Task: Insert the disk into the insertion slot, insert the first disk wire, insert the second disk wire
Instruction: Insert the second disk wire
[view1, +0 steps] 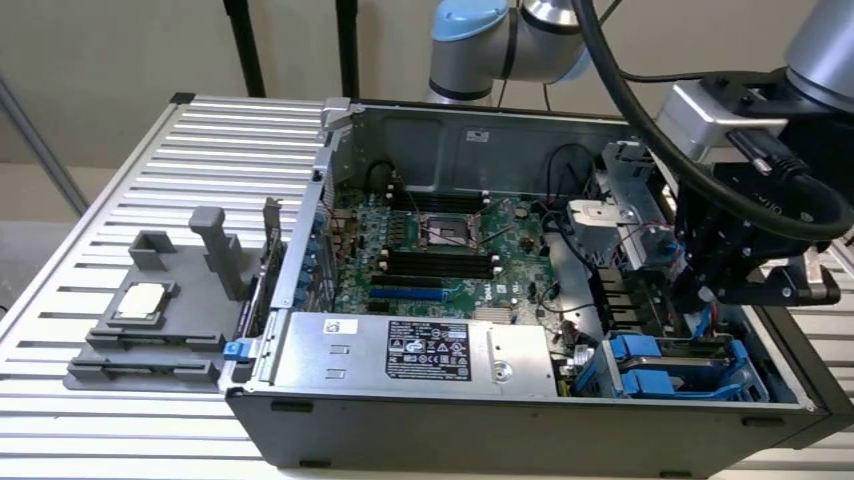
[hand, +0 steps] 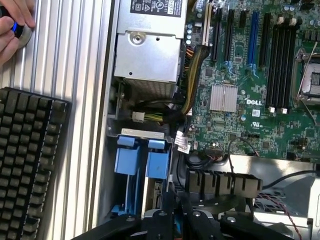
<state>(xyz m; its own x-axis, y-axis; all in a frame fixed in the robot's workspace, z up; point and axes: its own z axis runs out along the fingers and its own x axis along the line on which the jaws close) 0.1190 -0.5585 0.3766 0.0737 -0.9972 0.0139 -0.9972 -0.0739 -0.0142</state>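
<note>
The insertion slot (view1: 683, 368) is the grey drive cage with blue plastic tabs in the case's front corner, on the exterior view's right. In the wrist view its blue tabs (hand: 142, 161) sit close in front of my gripper (hand: 192, 221). My gripper (view1: 714, 292) hangs inside the open case, just above and behind the cage, near a bundle of red and blue wires (view1: 654, 245). The disk's silver body and white label are hidden; I cannot tell whether it sits in the cage.
A silver power-supply box (view1: 427, 350) with a black label lies along the case front beside the cage. The motherboard (view1: 441, 250) fills the case floor. A grey fixture (view1: 147, 320) stands outside at the exterior view's left. A keyboard (hand: 27, 150) and a person's hand (hand: 12, 25) are beside the case.
</note>
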